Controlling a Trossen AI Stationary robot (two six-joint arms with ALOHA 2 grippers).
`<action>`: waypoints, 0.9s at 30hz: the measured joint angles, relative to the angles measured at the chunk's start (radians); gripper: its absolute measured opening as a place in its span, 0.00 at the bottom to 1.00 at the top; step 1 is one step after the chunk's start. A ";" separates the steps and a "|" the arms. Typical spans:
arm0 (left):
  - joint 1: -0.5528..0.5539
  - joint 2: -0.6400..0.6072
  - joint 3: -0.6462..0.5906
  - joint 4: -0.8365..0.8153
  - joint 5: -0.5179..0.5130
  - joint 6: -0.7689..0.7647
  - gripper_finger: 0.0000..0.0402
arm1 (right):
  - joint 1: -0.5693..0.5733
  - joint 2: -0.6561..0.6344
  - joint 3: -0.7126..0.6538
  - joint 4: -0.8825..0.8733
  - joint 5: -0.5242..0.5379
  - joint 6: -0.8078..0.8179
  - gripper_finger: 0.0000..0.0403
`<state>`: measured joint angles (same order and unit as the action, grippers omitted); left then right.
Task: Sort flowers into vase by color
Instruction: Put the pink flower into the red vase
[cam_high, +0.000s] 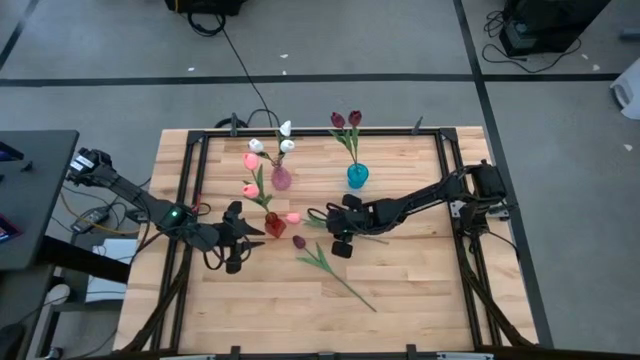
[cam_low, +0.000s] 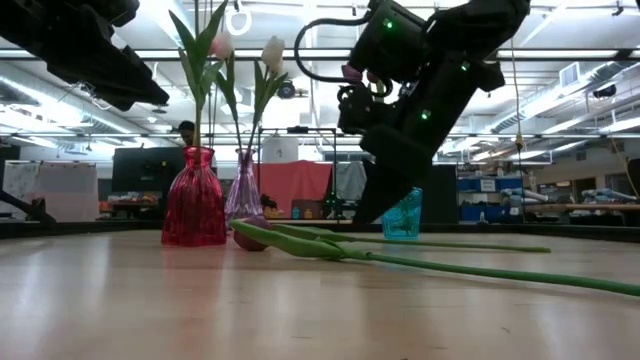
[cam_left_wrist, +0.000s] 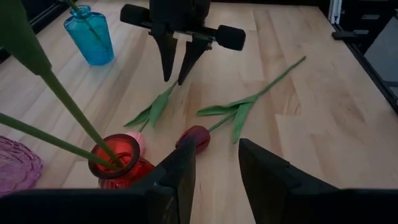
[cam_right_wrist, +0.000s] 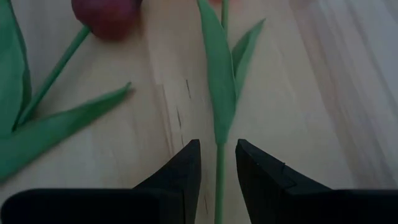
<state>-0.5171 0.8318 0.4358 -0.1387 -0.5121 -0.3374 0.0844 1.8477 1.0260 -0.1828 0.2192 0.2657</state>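
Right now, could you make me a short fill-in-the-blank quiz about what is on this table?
1. The dark maroon tulip with the long green stem lies flat on the ____.
2. The blue glass vase holds two ____ tulips.
3. The right hand has its fingers on either side of a thin green ____.

Missing words: table; maroon; stem

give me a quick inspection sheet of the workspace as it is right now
surface: wooden table, black frame.
job's things: red vase, purple vase and blue vase hold tulips; maroon tulip and pink tulip lie loose.
clutter: nothing seen.
grippers: right gripper open, fingers either side of the pink tulip's stem; left gripper open by the red vase.
cables: black cable on the floor.
surroundings: grey floor, a workshop room.
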 joint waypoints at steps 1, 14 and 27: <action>0.000 0.000 0.000 0.001 0.000 0.006 0.32 | -0.003 0.000 -0.004 0.005 -0.002 0.000 0.28; 0.000 0.000 0.000 0.015 -0.001 0.018 0.32 | -0.040 0.000 -0.079 0.081 -0.047 0.004 0.28; 0.000 0.000 0.000 0.014 -0.001 0.018 0.32 | -0.041 -0.002 -0.076 0.035 -0.088 0.072 0.11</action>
<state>-0.5171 0.8318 0.4358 -0.1242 -0.5129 -0.3190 0.0431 1.8458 0.9504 -0.1478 0.1315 0.3382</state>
